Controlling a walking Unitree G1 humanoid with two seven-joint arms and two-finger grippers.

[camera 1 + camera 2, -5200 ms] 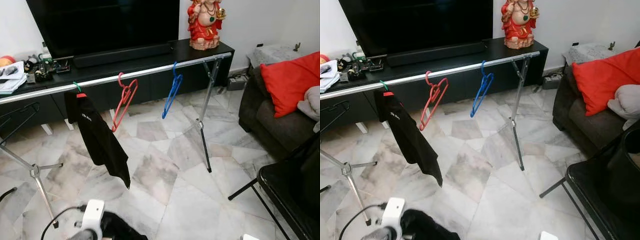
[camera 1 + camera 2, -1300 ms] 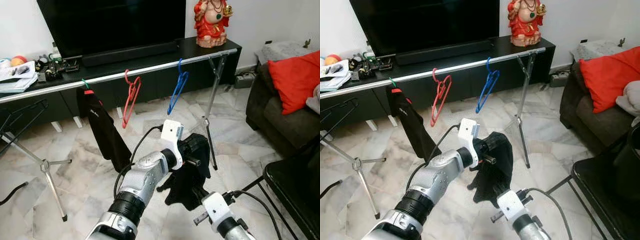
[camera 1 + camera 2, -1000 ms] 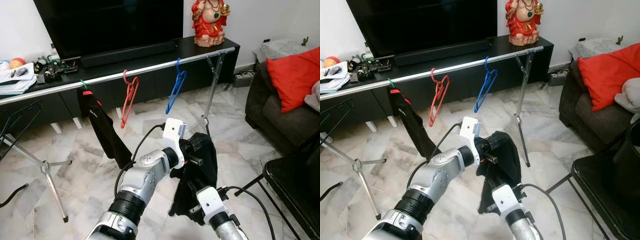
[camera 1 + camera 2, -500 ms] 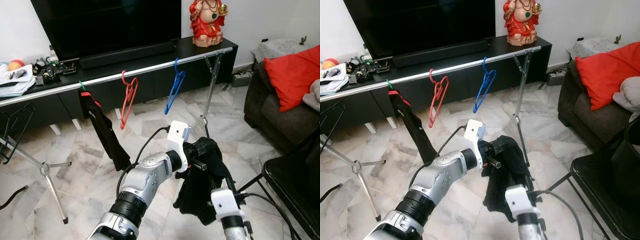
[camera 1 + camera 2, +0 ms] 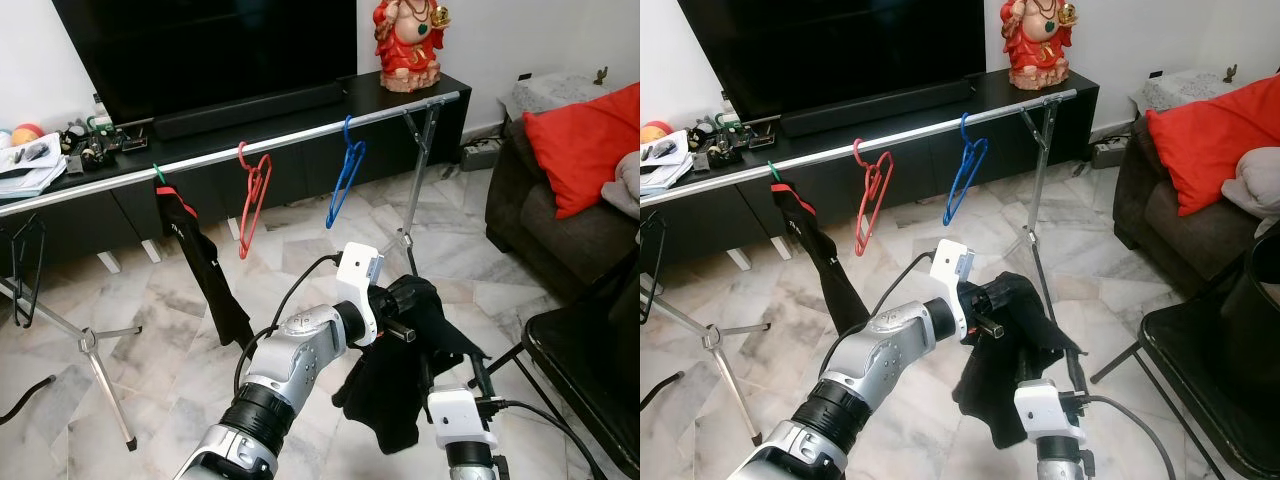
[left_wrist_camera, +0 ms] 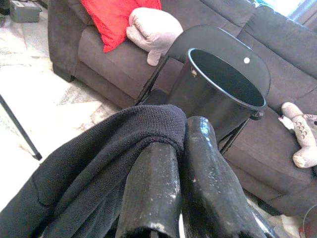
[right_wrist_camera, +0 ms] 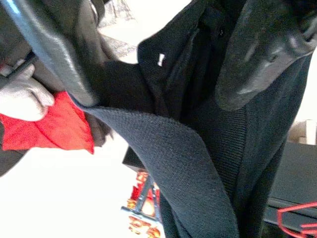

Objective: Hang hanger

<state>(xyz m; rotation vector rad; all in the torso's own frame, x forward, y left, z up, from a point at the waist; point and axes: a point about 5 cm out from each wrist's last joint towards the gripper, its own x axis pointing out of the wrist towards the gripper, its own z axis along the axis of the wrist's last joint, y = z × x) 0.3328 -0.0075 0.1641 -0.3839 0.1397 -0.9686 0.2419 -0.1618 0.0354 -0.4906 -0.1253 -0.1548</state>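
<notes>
Your left hand pinched tight on a black cloth, held up low in front of the rail, your right hand open with fingers spread around the cloth from below, red hanger and blue hanger hanging on the rail

Garment held between the arms: black knit. Rail: silver metal. Hangers on rail: one red, one blue; black cloth hangs near rail's left end with a red trim. Floor: marbled grey-white-pink tiles. Cushion: red. Sofa: dark grey. Statue: red, gold.
</notes>
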